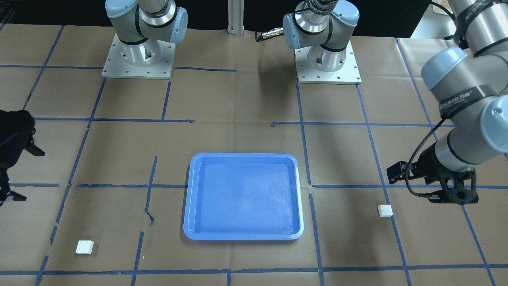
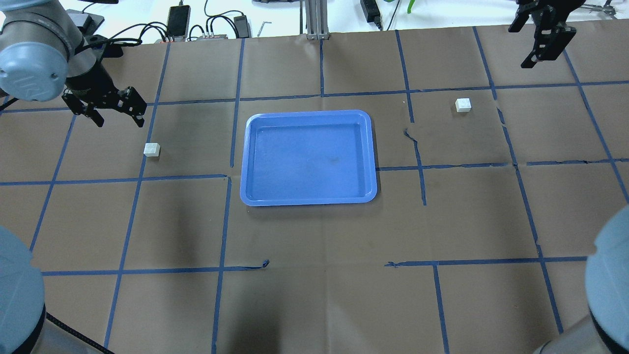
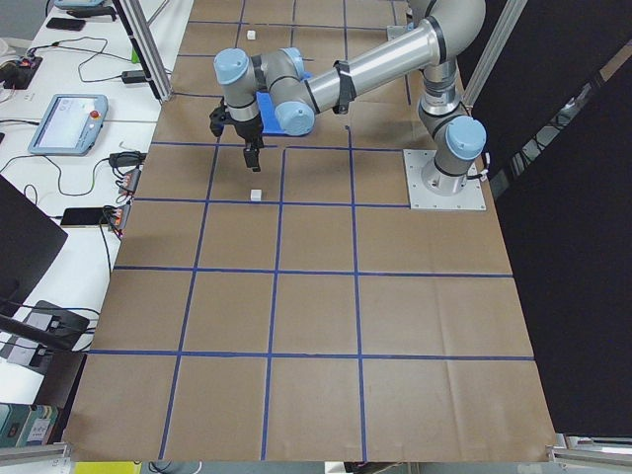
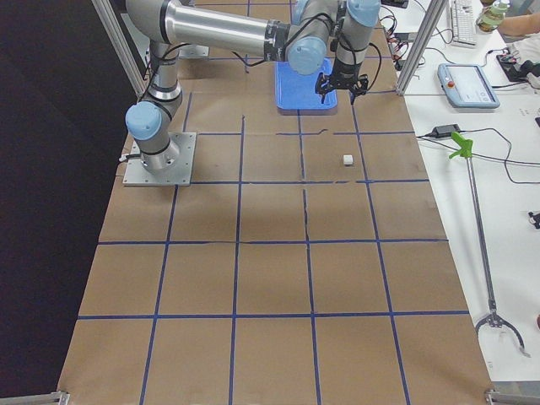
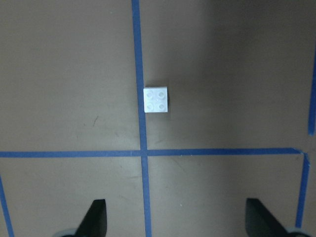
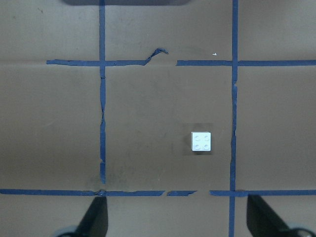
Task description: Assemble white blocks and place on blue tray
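The blue tray (image 2: 308,157) lies empty at the table's middle; it also shows in the front view (image 1: 243,196). One white block (image 2: 152,149) sits left of the tray, studs up. My left gripper (image 2: 119,117) hovers open and empty just beyond it; in the left wrist view (image 5: 177,222) the block (image 5: 156,100) lies ahead of the open fingertips (image 5: 96,219). The other white block (image 2: 463,104) sits right of the tray. My right gripper (image 2: 533,39) hovers open and empty past it; the right wrist view (image 6: 177,222) shows this block (image 6: 201,142) below.
Brown paper with blue tape lines (image 2: 226,221) covers the table. The arm bases (image 1: 138,59) stand at the robot's side. Cables and devices (image 2: 179,19) lie beyond the far edge.
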Controlling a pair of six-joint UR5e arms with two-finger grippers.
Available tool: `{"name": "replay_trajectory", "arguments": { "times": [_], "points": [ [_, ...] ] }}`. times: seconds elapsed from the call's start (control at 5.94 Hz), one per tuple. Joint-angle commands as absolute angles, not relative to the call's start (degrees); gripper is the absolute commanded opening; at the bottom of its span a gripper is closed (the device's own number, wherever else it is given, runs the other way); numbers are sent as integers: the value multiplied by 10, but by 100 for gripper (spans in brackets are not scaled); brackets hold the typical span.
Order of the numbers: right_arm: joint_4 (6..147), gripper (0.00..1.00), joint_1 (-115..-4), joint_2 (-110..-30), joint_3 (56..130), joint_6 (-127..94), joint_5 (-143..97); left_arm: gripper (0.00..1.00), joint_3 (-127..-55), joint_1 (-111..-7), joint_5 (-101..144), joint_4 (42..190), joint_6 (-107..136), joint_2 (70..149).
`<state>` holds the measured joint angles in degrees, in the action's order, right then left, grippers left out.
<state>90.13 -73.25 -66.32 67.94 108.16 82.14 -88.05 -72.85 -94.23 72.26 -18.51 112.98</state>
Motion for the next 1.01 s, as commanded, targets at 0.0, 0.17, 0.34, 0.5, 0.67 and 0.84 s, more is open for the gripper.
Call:
{"name": "replay_trajectory", "arguments": {
  "times": [0.0,0.17,0.34,0.5,0.67,0.84],
  "points": [
    [890,100,-681,-615,662,1145,734,98,-889,-728,-927,636,-193,1185],
    [864,100,-660,-590,661,1165,690,98,-890,-728,-908,613,-194,1220],
    [863,100,-634,-549,661,1224,636,97,-905,-728,-909,595,-194,1227],
    [863,100,-619,-515,662,1259,582,96,-925,-727,-911,553,-206,1233],
    [863,100,-618,-486,662,1294,549,96,-933,-727,-912,548,-207,1231],
    [865,100,-618,-457,664,1322,508,92,-939,-726,-913,553,-207,1232]
  ]
}}
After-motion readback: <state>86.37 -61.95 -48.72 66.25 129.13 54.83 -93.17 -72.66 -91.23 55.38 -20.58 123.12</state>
